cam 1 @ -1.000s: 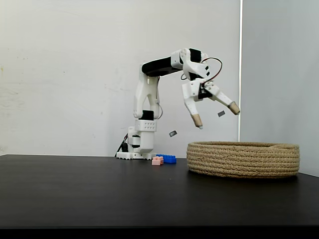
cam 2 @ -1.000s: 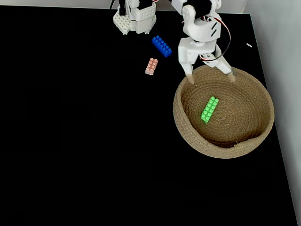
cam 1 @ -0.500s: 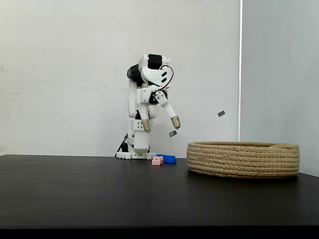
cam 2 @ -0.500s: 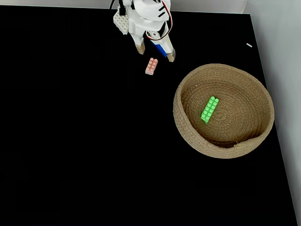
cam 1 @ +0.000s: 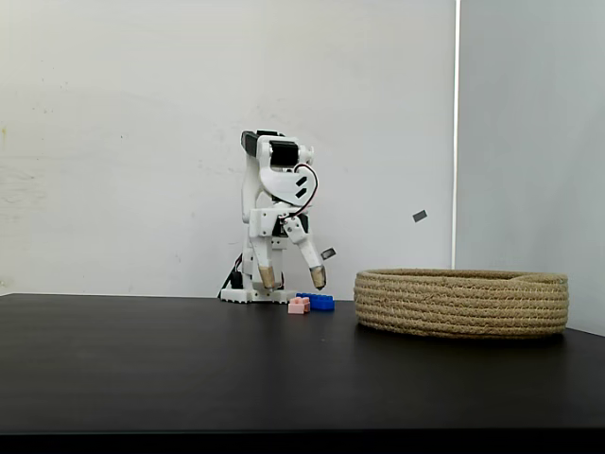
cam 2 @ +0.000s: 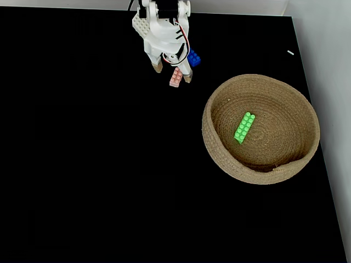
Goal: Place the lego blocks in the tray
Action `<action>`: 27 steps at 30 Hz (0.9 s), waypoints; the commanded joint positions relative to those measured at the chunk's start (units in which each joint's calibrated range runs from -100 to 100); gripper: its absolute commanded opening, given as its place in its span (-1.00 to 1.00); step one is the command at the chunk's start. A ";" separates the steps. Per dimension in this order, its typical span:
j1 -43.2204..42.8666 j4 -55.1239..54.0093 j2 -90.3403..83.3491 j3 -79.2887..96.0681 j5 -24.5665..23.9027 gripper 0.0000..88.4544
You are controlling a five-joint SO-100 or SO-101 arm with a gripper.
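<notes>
Progress at roughly a third, judging by how the bricks lie. Green brick (cam 2: pixel 244 127) already resting inside the basket (cam 2: pixel 216 143), lying flat near the middle of the woven floor, slightly toward the side nearer the arm as the view from above shows it. Pink brick (cam 2: pixel 176 77) and blue brick (cam 2: pixel 193 57) both out on the black table (cam 2: pixel 82 164), close to the arm's base, the blue one partly hidden under the arm from above; from the side, seen as a pink brick (cam 1: pixel 299 305) just beside a blue one (cam 1: pixel 319 301), a short way left of the basket (cam 1: pixel 461 303). Gripper (cam 2: pixel 172 74) low over the table with fingers spread wide and nothing between them, one tan fingertip (cam 2: pixel 157 67) left of the pink brick and the other just right of it, so straddling that brick, apparently not touching it. Likely step in hand: closing on the pink brick. Left to do: grasp, carry and drop for pink, then the same for blue.
</notes>
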 commanded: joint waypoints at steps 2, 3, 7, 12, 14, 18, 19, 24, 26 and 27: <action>-0.75 -4.93 0.23 2.51 0.10 -0.33; -0.99 -5.43 0.40 3.06 -0.05 -0.34; -2.56 -6.93 0.58 5.25 -0.83 -0.35; -4.46 -7.77 0.40 7.34 -1.66 -0.37; -4.87 -8.10 0.40 7.80 -1.86 -0.39; -5.12 -9.85 0.40 8.90 -2.05 -0.48; -5.20 -10.60 0.40 9.26 -2.15 -0.55; -6.44 -13.10 0.66 11.63 -2.83 -1.00; -7.01 -13.68 0.66 12.18 -3.13 -1.00; -7.34 -13.68 0.66 12.18 -3.27 -1.00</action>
